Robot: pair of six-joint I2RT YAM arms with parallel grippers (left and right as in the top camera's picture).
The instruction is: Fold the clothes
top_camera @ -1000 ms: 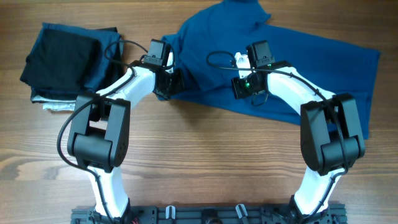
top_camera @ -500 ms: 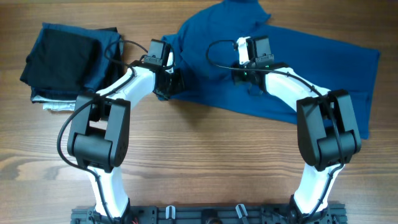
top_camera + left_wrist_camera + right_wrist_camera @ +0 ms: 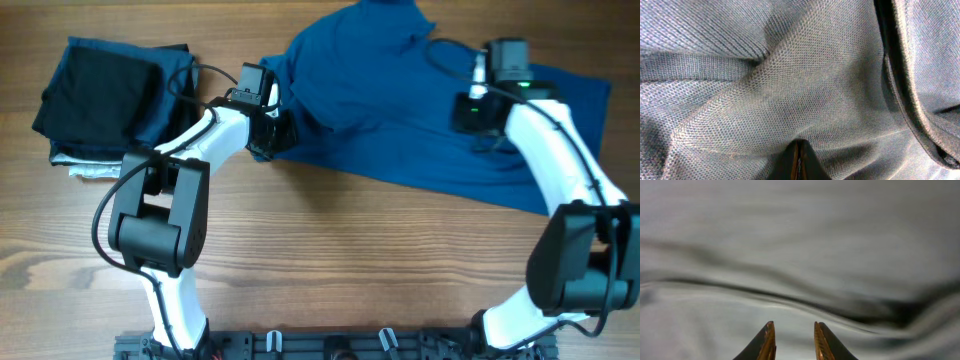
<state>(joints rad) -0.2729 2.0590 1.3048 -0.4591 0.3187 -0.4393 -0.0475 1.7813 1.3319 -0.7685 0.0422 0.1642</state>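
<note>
Overhead: folded pile [image 3: 105,100] beside T-shirt [image 3: 390,120]

The left arm [image 3: 215,130] and right arm [image 3: 560,150] have smooth white link shells joined by bulky black rounded joint housings, on a black base rail [image 3: 330,345] at the near edge. A thin black cable [image 3: 200,75] loops by each wrist, and a green light [image 3: 473,97] glows on the right one. The left gripper [image 3: 799,161] and right gripper [image 3: 794,341] end in dark, tapered, amber-edged tips.

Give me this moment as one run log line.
left pincer: shut on T-shirt edge | right pincer: open over T-shirt | T-shirt: folded in half lengthwise
</note>
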